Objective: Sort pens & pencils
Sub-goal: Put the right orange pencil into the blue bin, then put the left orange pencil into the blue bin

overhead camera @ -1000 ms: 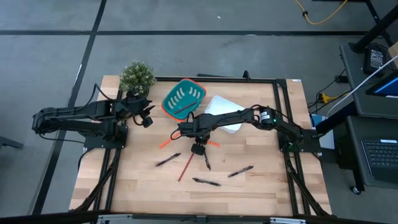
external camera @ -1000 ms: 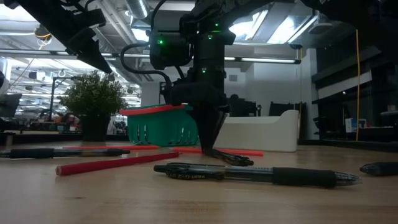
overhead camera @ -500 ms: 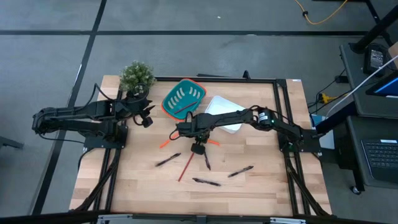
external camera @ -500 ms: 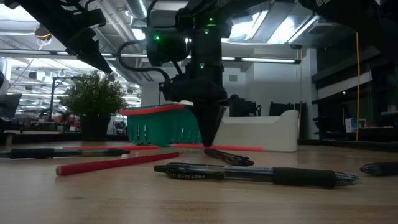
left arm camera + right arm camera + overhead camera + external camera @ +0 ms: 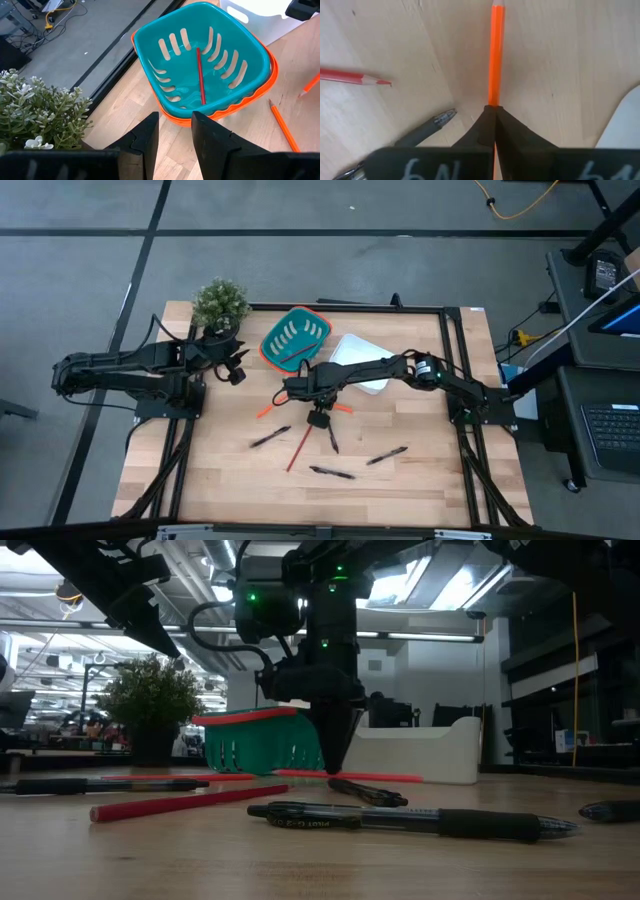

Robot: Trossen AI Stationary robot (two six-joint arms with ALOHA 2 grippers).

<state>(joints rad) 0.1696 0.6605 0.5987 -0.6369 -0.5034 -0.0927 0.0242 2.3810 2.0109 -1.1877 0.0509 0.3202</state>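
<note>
**Hazards.** The right gripper [image 5: 318,418] is at the table's centre, fingers pressed together on an orange pencil [image 5: 495,50] lying on the wood. The pinch appears to sit near the middle of the shaft. On lifting, either free end could swing down or slip out. A black pen [image 5: 333,438] lies just near of the fingertips, so any sideways drag could roll it. The carry to the teal basket [image 5: 296,338] passes beside the white bin [image 5: 360,360], and a drooping pencil could catch either rim.

**Inventory, near to far.**
- Pens: four, all loose on the table. They are the nearest one [image 5: 331,472], one to its right [image 5: 386,455], one at left [image 5: 271,437], and the one by the gripper.
- Pencils: four. They are a red one [image 5: 299,448] on the table, the gripped orange one, another orange one [image 5: 265,411] at left, and a red one [image 5: 200,75] inside the basket.

The left gripper [image 5: 232,370] waits at far left, fingers spread, empty.
</note>
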